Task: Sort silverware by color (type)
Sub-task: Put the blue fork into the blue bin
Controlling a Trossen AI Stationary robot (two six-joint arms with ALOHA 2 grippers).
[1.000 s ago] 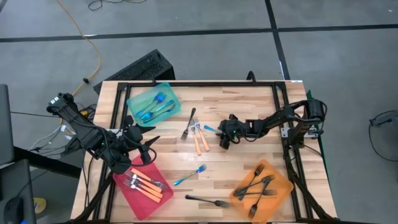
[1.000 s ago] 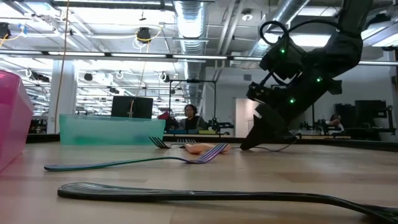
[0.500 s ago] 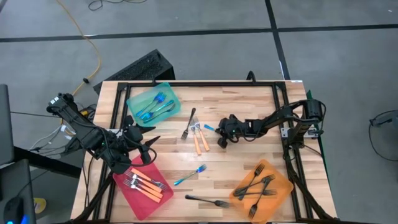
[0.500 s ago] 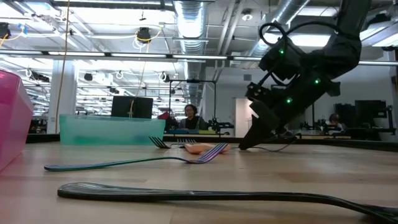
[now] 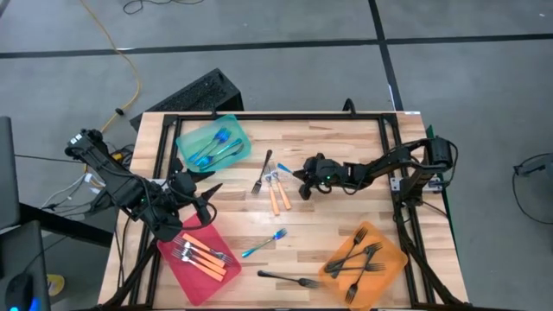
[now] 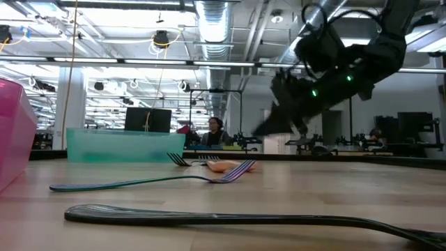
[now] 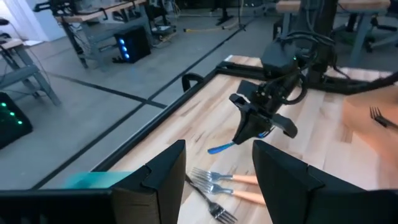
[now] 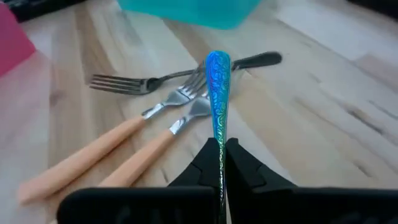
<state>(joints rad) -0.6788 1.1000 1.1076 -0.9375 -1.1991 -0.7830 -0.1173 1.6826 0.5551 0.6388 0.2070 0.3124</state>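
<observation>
Right gripper (image 8: pixel 219 152) has lifted a blue fork (image 8: pixel 218 93) clear of the wooden worktop (image 5: pixel 346 147).

A second ago its fingers reached down by the fork near the worktop's middle; now they pinch the patterned blue handle above two orange-handled forks (image 5: pixel 277 195) and a black fork (image 5: pixel 263 171). The left gripper (image 5: pixel 207 199) waits by the left edge, fingers apart. The translucent teal tray (image 5: pixel 186 138) holds blue forks, the red tray (image 5: pixel 173 259) orange-handled ones, the orange tray (image 5: pixel 393 255) black ones.
</observation>
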